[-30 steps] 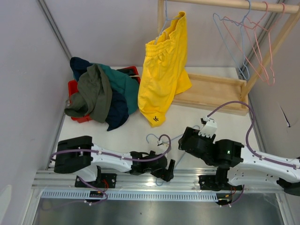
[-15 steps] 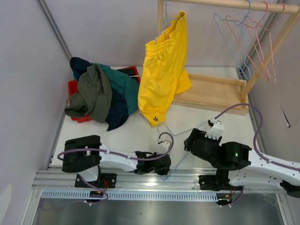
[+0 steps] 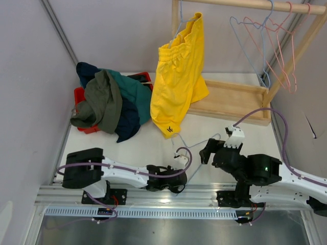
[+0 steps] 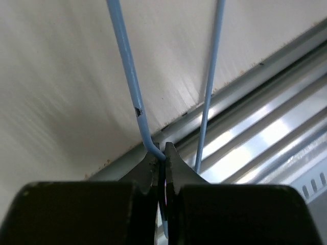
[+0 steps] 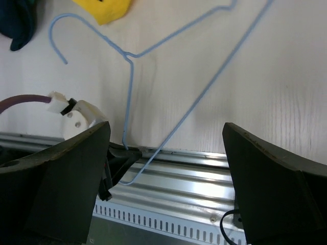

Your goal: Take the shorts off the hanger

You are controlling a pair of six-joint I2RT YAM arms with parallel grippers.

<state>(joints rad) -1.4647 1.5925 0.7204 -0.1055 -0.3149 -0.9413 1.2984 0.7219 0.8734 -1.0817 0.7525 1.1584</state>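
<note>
One pair of shorts, the yellow (image 3: 179, 76), hangs on the rail (image 3: 245, 4), slack and creased, waist gathered, hem touching the surface (image 3: 153, 145); the others lie heaped on a red bin (image 3: 77, 95). The step in hand looks like clearing a bare blue hanger (image 5: 204, 92): the left gripper (image 4: 164, 158) pinches its wire at the near edge, while the right gripper (image 5: 166, 132) hovers spread wide, holding nothing. Next, probably, close the right gripper on the same hanger too.
</note>
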